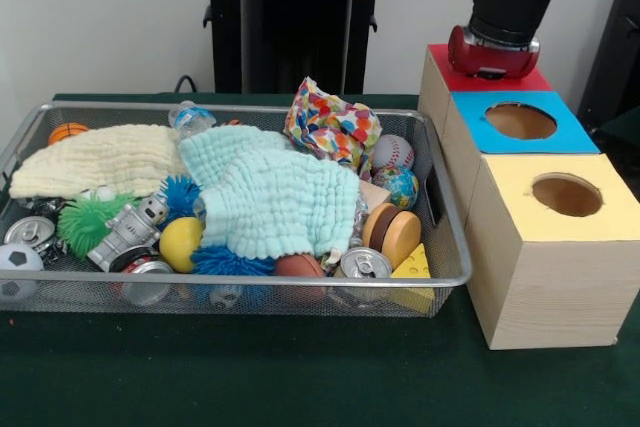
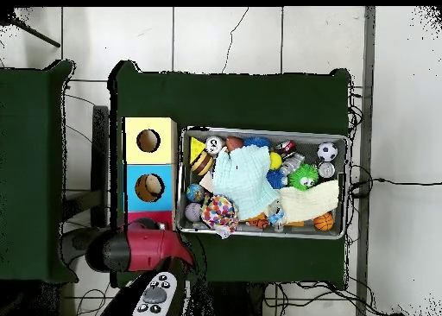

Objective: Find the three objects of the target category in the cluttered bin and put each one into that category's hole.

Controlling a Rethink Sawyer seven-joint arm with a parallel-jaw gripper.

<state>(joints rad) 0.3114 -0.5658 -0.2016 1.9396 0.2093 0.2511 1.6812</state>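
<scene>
Arm (image 1: 505, 9) over red box (image 1: 488, 79); fingers hidden, grip cannot be told. Bin (image 1: 452, 247) well aside, cloths (image 1: 270, 192) atop clutter.

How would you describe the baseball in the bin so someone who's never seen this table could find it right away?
Start at the wire mesh bin on the green table and go to its end nearest the wooden boxes. The baseball sits there at the back, between the colourful spotted cloth and the globe-patterned ball. It is the only white ball with red stitching.
</scene>
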